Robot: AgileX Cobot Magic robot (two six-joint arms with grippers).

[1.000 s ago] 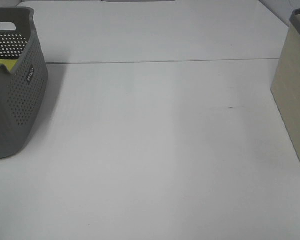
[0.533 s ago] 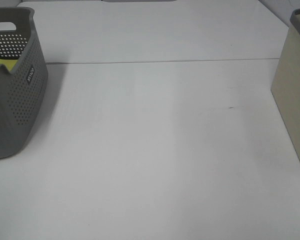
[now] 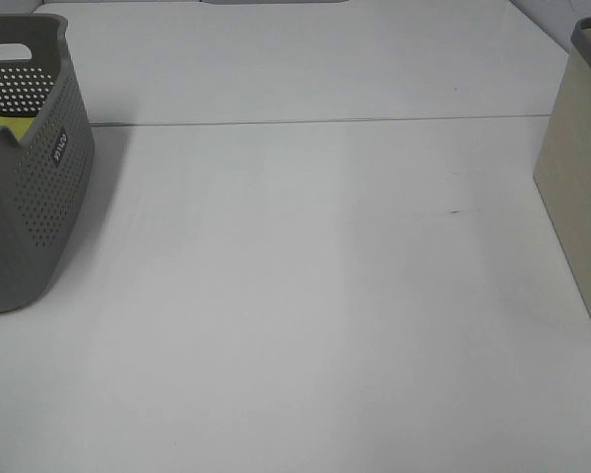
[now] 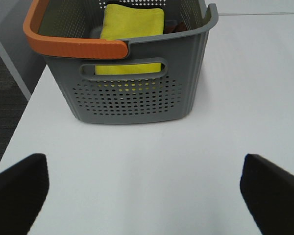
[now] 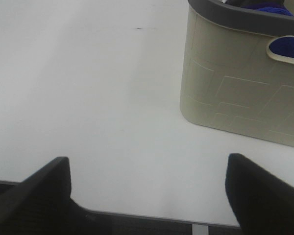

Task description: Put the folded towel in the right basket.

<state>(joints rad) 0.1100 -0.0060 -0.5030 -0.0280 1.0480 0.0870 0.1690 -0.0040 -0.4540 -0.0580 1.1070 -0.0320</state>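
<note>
A folded yellow towel (image 4: 132,24) lies inside the grey perforated basket (image 4: 137,98) with an orange handle; a sliver of it shows in the exterior view (image 3: 0,128), where that basket (image 3: 39,197) stands at the left edge. The beige right basket (image 3: 581,187) stands at the right edge and also shows in the right wrist view (image 5: 240,93), with something blue inside (image 5: 289,46). My left gripper (image 4: 144,191) is open and empty above the table in front of the grey basket. My right gripper (image 5: 147,196) is open and empty near the table's edge, beside the beige basket.
The white table (image 3: 305,276) has a seam (image 3: 315,121) running across its far part. The floor (image 4: 5,83) shows beyond the table's edge next to the grey basket. Neither arm shows in the exterior view.
</note>
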